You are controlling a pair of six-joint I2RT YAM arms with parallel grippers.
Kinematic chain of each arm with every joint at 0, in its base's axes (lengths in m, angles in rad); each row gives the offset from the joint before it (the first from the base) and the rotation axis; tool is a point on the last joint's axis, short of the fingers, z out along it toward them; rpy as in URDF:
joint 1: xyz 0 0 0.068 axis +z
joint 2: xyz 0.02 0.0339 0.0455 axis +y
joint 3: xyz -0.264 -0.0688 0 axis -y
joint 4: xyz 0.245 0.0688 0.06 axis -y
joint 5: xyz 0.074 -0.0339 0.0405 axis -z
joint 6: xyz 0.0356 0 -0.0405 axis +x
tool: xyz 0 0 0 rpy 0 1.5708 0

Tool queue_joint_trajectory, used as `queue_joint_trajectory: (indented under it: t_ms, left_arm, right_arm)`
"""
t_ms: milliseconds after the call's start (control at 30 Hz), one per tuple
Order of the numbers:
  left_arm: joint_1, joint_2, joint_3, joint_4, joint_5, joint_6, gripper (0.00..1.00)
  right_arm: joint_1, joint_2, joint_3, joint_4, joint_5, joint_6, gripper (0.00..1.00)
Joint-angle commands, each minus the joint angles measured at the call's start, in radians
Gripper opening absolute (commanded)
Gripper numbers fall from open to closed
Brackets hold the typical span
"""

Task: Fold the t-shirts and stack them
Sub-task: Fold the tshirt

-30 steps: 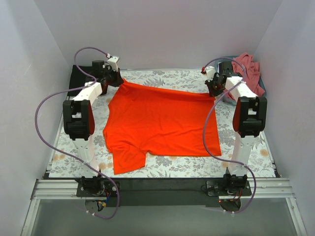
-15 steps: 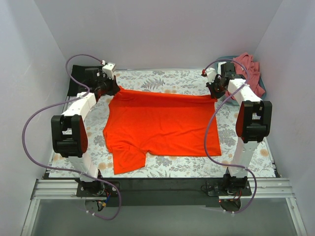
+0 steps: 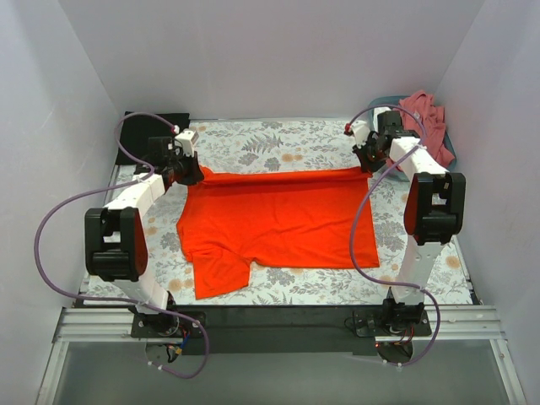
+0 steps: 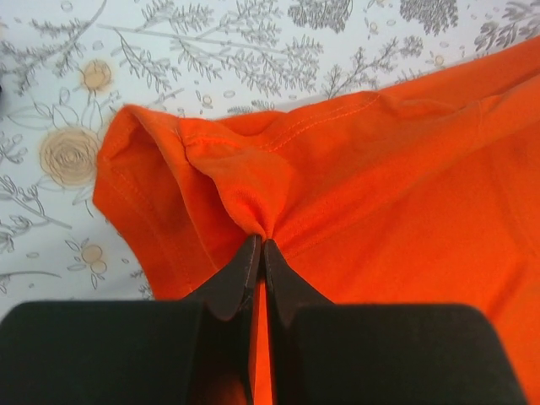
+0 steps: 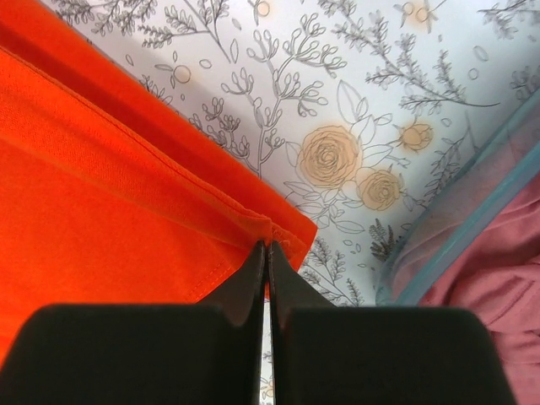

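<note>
**Operator:** Where is the orange-red t-shirt (image 3: 278,224)?

**Technician:** It lies spread across the middle of the table (image 3: 270,139), with one sleeve pointing toward the near edge. Its far hem is gathered up at both corners.

**Operator:** What is the condition of the fingers?

**Technician:** The left fingers (image 4: 236,283) are clenched on a pinch of cloth at the far-left corner. The right fingers (image 5: 246,283) are clenched on the far-right corner, where the hem is doubled over.

**Operator:** How far along is the task?

**Technician:** Early, by my reading. The first fold of this shirt has only begun, and no finished crease shows. The black item (image 3: 156,122) at the far-left corner appears to be a shirt already folded, probably the base of the stack. The dusty-pink t-shirt (image 3: 424,116) lies crumpled in the basket (image 3: 449,150) at far right, untouched. Remaining: finish folding the orange-red one, stack it, then fold and stack the pink one
</note>
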Motion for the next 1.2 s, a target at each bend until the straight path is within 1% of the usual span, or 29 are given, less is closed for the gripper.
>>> queue_joint_trajectory:
  t_ms: [0,333,500,533,567,600,633,667,700,733,767,800,833,867,933,967,1000,1100,1167]
  left_arm:
    - [0.009,-0.08,-0.037,-0.021,-0.052,0.002,0.0]
    - [0.009,-0.138,-0.159,-0.054,-0.075,0.023,0.0]
    - [0.009,-0.1,-0.183,-0.072,-0.086,0.042,0.0]
    - [0.007,-0.092,-0.179,-0.077,-0.087,0.045,0.0]
    - [0.009,-0.074,-0.172,-0.089,-0.082,0.057,0.0]
    - [0.009,-0.066,-0.157,-0.145,-0.067,0.075,0.16]
    - [0.009,-0.063,-0.137,-0.171,-0.028,0.089,0.24]
    - [0.009,-0.066,-0.132,-0.193,-0.003,0.106,0.27]
    - [0.039,-0.092,-0.132,-0.216,0.019,0.124,0.3]
    - [0.058,-0.113,-0.132,-0.219,0.052,0.129,0.35]
    - [0.066,-0.129,-0.115,-0.222,0.065,0.132,0.38]
    - [0.076,-0.147,-0.1,-0.247,0.085,0.147,0.4]
    - [0.078,-0.15,-0.081,-0.254,0.092,0.148,0.44]
    - [0.078,-0.146,-0.04,-0.262,0.102,0.146,0.45]
    - [0.078,-0.095,0.015,-0.281,0.108,0.129,0.46]
    - [0.078,-0.071,0.04,-0.284,0.12,0.122,0.46]
    - [0.078,-0.024,0.092,-0.294,0.126,0.118,0.46]
    - [0.076,0.046,0.171,-0.31,0.161,0.123,0.47]
    - [0.076,0.116,0.216,-0.33,0.171,0.125,0.47]
  right_arm:
    - [-0.014,-0.049,-0.044,-0.004,0.031,-0.037,0.01]
    - [-0.013,-0.063,-0.104,-0.005,0.042,-0.067,0.01]
    - [-0.011,-0.066,-0.133,-0.004,0.036,-0.082,0.01]
    - [-0.013,-0.066,-0.136,-0.004,0.04,-0.088,0.04]
    - [-0.013,-0.065,-0.145,-0.005,0.047,-0.093,0.13]
    - [-0.013,-0.068,-0.151,-0.007,0.056,-0.108,0.3]
    - [-0.013,-0.074,-0.157,-0.008,0.06,-0.116,0.39]
    - [-0.014,-0.095,-0.163,-0.011,0.06,-0.122,0.44]
    - [-0.016,-0.109,-0.17,-0.013,0.053,-0.125,0.51]
    - [-0.02,-0.124,-0.168,-0.017,0.032,-0.125,0.54]
    - [-0.019,-0.157,-0.165,-0.027,0.019,-0.125,0.63]
    - [-0.02,-0.172,-0.16,-0.034,-0.004,-0.126,0.67]
    - [-0.02,-0.186,-0.157,-0.039,-0.015,-0.123,0.68]
    - [-0.02,-0.192,-0.151,-0.044,-0.024,-0.119,0.68]
    - [-0.017,-0.175,-0.11,-0.076,-0.041,-0.108,0.63]
    - [-0.017,-0.142,-0.092,-0.09,-0.044,-0.094,0.59]
    - [-0.016,-0.123,-0.06,-0.109,-0.041,-0.087,0.54]
    - [-0.016,-0.051,-0.021,-0.133,-0.033,-0.082,0.5]
    - [-0.014,-0.013,0.001,-0.145,-0.032,-0.079,0.49]
